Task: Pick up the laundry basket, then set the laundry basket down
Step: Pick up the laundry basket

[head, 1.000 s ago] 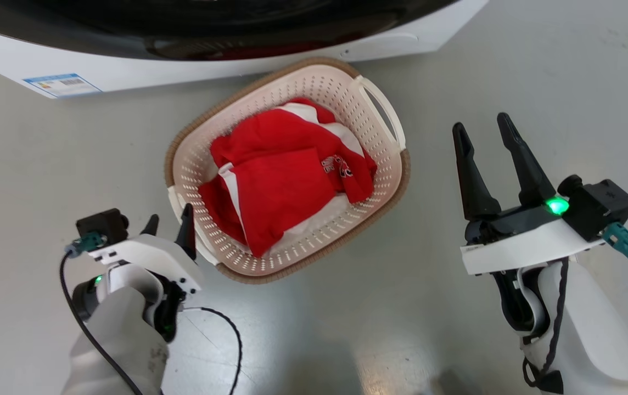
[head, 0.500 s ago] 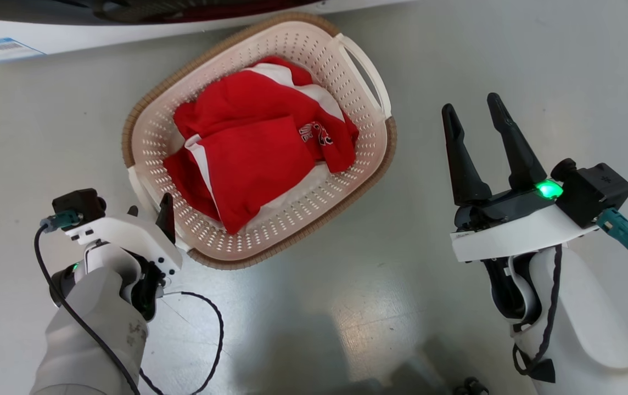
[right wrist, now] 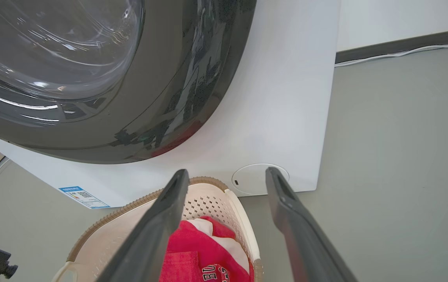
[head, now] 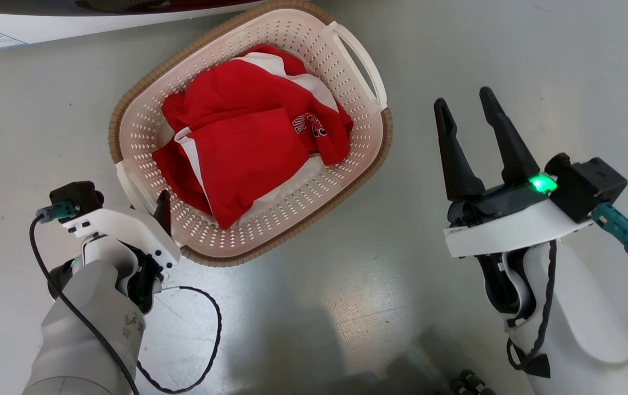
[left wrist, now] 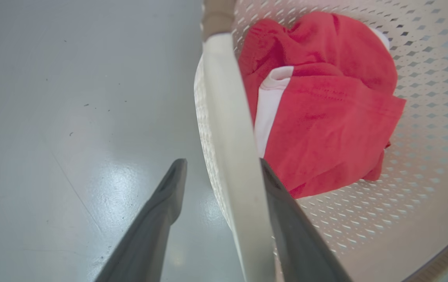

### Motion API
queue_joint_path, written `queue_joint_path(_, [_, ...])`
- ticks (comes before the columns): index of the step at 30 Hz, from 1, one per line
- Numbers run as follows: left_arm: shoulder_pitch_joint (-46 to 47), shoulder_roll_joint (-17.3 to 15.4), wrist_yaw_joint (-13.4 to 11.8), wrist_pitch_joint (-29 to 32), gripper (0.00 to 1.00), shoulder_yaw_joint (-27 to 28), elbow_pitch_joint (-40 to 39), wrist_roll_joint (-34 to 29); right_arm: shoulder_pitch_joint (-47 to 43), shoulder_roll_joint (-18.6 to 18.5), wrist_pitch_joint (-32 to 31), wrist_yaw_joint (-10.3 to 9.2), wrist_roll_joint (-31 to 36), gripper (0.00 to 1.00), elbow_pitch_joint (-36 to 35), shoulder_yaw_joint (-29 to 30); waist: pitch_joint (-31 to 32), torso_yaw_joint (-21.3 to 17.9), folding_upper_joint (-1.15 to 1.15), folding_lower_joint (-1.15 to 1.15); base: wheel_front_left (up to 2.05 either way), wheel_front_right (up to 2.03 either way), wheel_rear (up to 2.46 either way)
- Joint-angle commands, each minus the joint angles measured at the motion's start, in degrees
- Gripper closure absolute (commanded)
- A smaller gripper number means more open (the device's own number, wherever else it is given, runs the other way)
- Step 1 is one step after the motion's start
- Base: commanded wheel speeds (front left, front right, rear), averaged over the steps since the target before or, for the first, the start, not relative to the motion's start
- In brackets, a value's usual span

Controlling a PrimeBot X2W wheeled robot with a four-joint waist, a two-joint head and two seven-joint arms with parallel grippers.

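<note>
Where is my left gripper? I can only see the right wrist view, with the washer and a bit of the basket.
Observer: The left gripper straddles the basket's near handle, with one finger inside the basket and one outside.
Operator: Is it squeezing?
Observer: No. The left wrist view shows a gap between the outer finger and the handle.
Operator: Is my right gripper touching the basket?
Observer: No. In the head view the right gripper is open over the floor, apart from the basket.
</note>
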State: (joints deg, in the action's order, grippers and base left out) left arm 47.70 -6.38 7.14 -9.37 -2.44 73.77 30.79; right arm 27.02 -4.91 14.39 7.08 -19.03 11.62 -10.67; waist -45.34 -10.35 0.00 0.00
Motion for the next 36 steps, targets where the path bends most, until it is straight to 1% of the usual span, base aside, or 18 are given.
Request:
queue_joint_path(1, [-0.1, -1.7, 0.3, 0.0, 0.24, 0.7, -0.1, 0.1, -0.7, 0.5, 0.6, 0.41, -0.7, 0.0, -1.2, -1.2, 0.0, 0.0, 0.0, 0.0, 0.0, 0.0, 0.0])
queue_joint_path(2, [-0.1, -1.7, 0.3, 0.1, 0.29, 0.7, -0.1, 0.2, -0.6, 0.5, 0.6, 0.41, -0.7, 0.0, -1.1, -1.2, 0.0, -0.1, 0.0, 0.0, 0.0, 0.0, 0.0])
queue_joint_path(3, [-0.1, -1.8, 0.3, 0.1, 0.56, 0.6, 0.0, 0.2, -0.5, 0.5, 0.6, 0.41, -0.7, 0.0, -1.1, -1.2, 0.0, -0.1, 0.0, 0.0, 0.0, 0.0, 0.0])
queue_joint_path(4, [0.0, -1.8, 0.3, 0.1, 0.75, 0.5, 0.0, 0.2, -0.5, 0.5, 0.6, 0.41, -0.7, 0.0, -1.0, -1.3, 0.0, -0.1, 0.0, 0.0, 0.0, 0.0, 0.0])
queue_joint_path(5, [0.0, -1.8, 0.3, 0.1, 1.0, 0.4, 0.0, 0.2, -0.5, 0.5, 0.6, 0.41, -0.7, 0.0, -1.0, -1.3, 0.1, 0.0, 0.0, 0.0, 0.0, 0.0, 0.0])
queue_joint_path(15, [0.2, -2.3, 0.3, -1.5, 1.0, -2.6, 0.1, -1.8, -0.4, 0.5, 0.6, 0.41, -0.9, 0.0, -0.3, -1.4, 1.4, 0.7, 0.0, 0.0, 0.0, 0.0, 0.0])
queue_joint_path(24, [0.2, -4.2, 0.2, -1.4, 1.0, -6.5, 0.2, -4.8, -0.4, 0.6, 0.6, 0.41, -1.2, 0.0, -0.1, -1.7, 2.0, 0.9, 0.0, 0.0, 0.0, 0.0, 0.0])
queue_joint_path(36, [2.4, -6.5, 0.3, -0.5, 1.0, -8.3, 0.2, -4.6, -0.8, 0.4, 0.6, 0.41, -1.3, 0.0, -0.6, -1.6, 1.0, 0.8, 0.0, 0.0, 0.0, 0.0, 0.0])
